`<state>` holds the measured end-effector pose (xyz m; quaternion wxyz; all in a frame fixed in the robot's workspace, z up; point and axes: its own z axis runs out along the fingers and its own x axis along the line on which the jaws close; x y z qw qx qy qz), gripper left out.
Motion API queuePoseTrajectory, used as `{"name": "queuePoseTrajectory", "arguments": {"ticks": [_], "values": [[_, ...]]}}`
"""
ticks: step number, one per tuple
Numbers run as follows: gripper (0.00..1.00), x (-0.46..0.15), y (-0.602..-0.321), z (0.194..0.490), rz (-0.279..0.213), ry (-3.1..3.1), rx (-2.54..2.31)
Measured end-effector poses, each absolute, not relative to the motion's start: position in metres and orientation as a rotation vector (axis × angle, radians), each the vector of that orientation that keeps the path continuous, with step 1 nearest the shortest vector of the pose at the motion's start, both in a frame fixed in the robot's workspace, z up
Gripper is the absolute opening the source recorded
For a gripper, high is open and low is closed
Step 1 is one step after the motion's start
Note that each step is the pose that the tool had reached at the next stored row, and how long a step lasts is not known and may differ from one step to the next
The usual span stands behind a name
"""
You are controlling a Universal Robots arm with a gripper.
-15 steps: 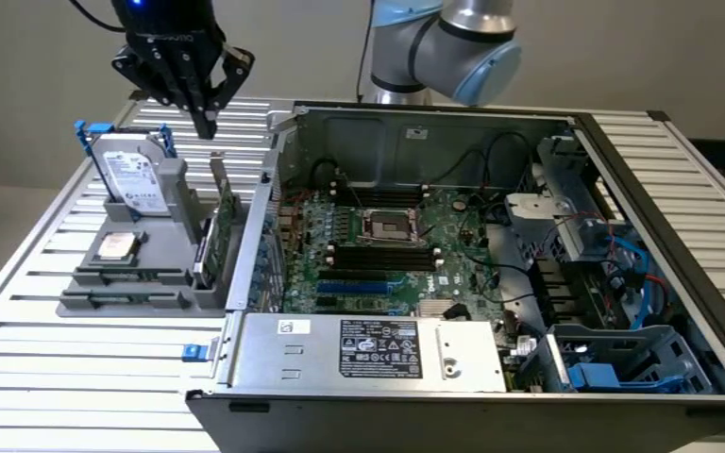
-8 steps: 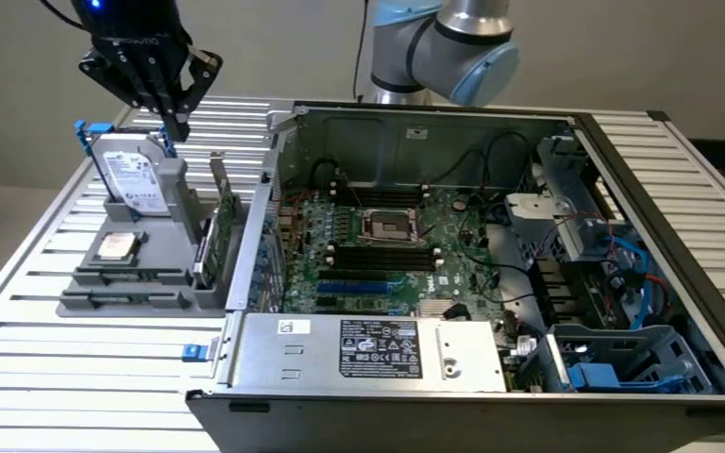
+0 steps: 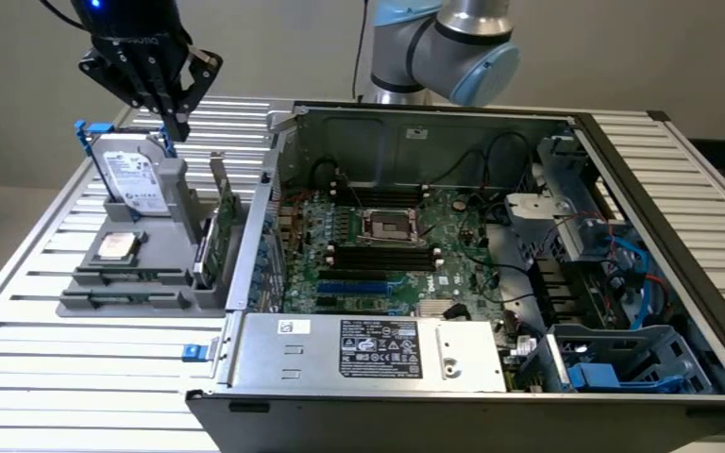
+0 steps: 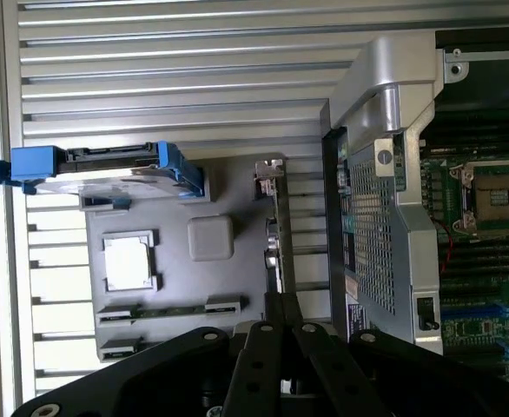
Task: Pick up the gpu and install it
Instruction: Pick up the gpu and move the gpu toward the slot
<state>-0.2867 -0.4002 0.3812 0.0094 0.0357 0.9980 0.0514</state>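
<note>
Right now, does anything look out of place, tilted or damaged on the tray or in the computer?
Nothing stands out. The graphics card stands upright in its slot on the gray tray, the hard drive upright in its own, and the gripper hangs above them.

Ribbed bare-metal table (image 3: 73,377), matt grey plastic tray (image 3: 136,300), green circuit-board gpu (image 3: 214,243), matt black claw (image 3: 175,127)

Tabletop (image 3: 73,387): silver-grey metal, ribbed in long parallel slats with dark gaps between them. Two items lie directly on it, placed by the exterior view.
1. Parts holder (image 3: 129,293): grey, moulded, flat on the slats at 9 o'clock.
2. Computer case (image 3: 426,132): open, lying on its side from centre to 3 o'clock, just beside the holder with a narrow strip of slats between.
</note>
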Motion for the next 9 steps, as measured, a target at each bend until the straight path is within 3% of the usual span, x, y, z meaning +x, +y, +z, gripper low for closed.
{"name": "queuePoseTrajectory", "arguments": {"ticks": [6,8,9], "values": [[0.11,-0.2867,-0.4002,0.3807,0.161,3.117,0.111],[0.24,-0.2868,-0.4004,0.3785,0.161,3.117,0.111],[0.24,-0.2867,-0.4004,0.377,0.16,3.117,0.111]]}}
